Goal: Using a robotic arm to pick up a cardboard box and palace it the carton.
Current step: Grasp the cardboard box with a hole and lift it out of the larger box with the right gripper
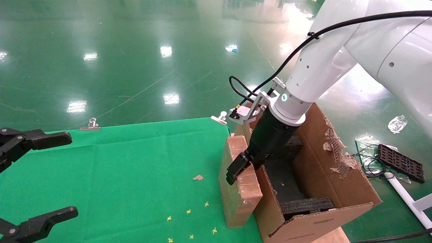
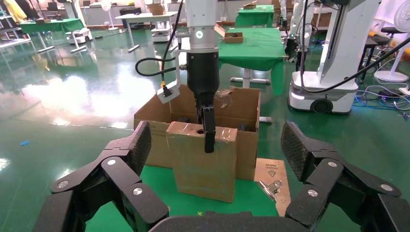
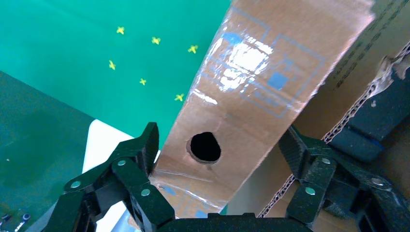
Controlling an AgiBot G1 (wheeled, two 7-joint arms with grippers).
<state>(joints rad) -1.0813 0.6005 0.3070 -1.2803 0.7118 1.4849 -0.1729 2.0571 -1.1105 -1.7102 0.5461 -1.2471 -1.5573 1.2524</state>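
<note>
Nearest to me, the left gripper hangs idle over the near left of the green-covered table, its black fingers spread wide with nothing between them.

Across the cloth, a scatter of small yellow crosses and one scrap of brown card lie on the green. Just past them, at the table's right edge, the cardboard box stands on edge, its taped narrow side up, pressed against the outer wall of the carton. The robotic arm reaches down from the upper right, and the right gripper straddles the top of that slim box: one finger lies against its outer face, the other on the carton side, though whether they truly pinch it I cannot tell. A round hole shows in the narrow side between them.

The carton stands open, black foam inserts inside, its far flap torn ragged.

Beyond, two metal clips hold the cloth's far edge, and glossy green floor stretches away.
</note>
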